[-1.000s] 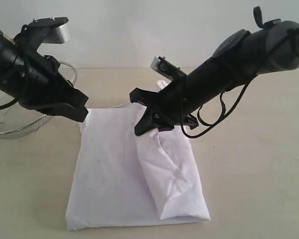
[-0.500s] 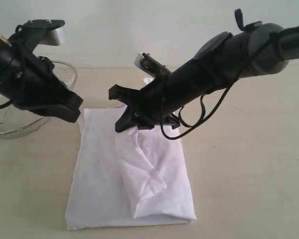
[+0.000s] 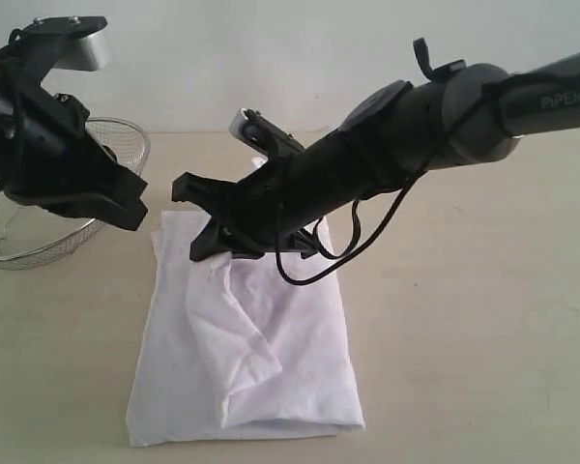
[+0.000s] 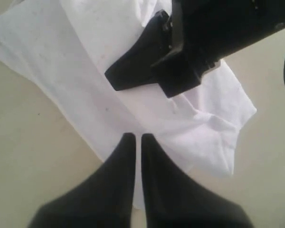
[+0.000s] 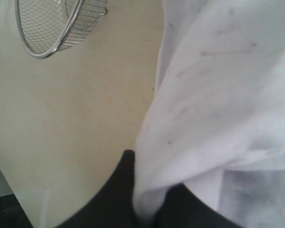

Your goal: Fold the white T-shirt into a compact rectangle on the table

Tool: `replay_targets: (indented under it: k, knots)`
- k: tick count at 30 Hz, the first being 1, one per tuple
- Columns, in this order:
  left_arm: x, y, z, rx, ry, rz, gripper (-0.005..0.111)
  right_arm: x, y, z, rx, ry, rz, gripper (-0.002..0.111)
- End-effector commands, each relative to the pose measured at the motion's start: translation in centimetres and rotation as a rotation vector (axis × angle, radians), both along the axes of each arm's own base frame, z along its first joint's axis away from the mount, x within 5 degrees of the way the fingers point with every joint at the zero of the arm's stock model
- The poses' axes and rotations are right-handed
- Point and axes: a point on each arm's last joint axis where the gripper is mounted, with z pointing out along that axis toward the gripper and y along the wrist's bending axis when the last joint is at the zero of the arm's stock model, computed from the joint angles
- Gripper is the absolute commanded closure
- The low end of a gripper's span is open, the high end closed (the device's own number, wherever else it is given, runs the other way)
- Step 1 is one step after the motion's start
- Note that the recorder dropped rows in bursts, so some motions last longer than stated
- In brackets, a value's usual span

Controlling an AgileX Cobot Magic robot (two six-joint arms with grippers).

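the pale beige table (image 3: 483, 319) carried the white t-shirt (image 3: 271, 377) near its front edge, already folded to a rough rectangle, plain side up. over the second before, the shirt's right side had been drawn across toward the left, so the bundle had narrowed and a loose, creased flap lay diagonally over its middle. the right arm (image 3: 416, 126) had swung leftward with it, reaching past the centre of the cloth. the right gripper (image 3: 205, 246) was clamped on the far edge of that flap, holding it lifted off the lower layer; the right wrist view showed the fabric pinched in the closed jaws (image 5: 142, 199) with bare tabletop (image 5: 85, 123) beyond. the left gripper (image 3: 130, 213) had eased back slightly toward the left and hung above the shirt's far left corner, jaws pressed together with nothing between them (image 4: 137, 142); below it in the left wrist view lay the shirt (image 4: 76, 61) and the right gripper (image 4: 128, 76). the wire basket (image 3: 39, 246) stood unmoved at the table's far left, apart from the shirt (image 5: 61, 23).
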Motion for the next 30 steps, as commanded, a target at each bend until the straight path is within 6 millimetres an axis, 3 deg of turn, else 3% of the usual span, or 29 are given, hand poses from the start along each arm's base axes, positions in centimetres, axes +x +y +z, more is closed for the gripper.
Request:
replay_targets:
  k: [1,7,9,14,17,26,30]
  knots:
    - [-0.3,0.0,0.1,0.000,0.005,0.001,0.102,0.4,1.0,1.0,0.014,-0.052,-0.022,0.108]
    - [-0.3,0.0,0.1,0.001,0.008,0.000,0.102,0.2,1.9,1.3,0.012,-0.076,-0.031,0.106]
    - [-0.3,0.0,0.1,0.002,0.011,-0.001,0.102,0.2,1.9,1.2,0.008,-0.075,-0.029,0.097]
    - [-0.3,0.0,0.1,0.002,0.011,-0.001,0.102,0.1,1.9,1.2,0.012,-0.067,-0.012,0.060]
    - [-0.3,0.0,0.1,0.002,0.011,-0.001,0.102,0.0,2.0,1.2,0.015,-0.063,0.000,0.046]
    - [-0.7,0.2,-0.1,0.035,0.047,-0.022,0.102,-0.5,1.8,2.1,-0.003,-0.103,0.064,0.046]
    - [-0.9,0.2,-0.2,0.048,0.064,-0.045,0.102,-0.8,0.6,5.0,-0.029,-0.186,0.085,0.066]
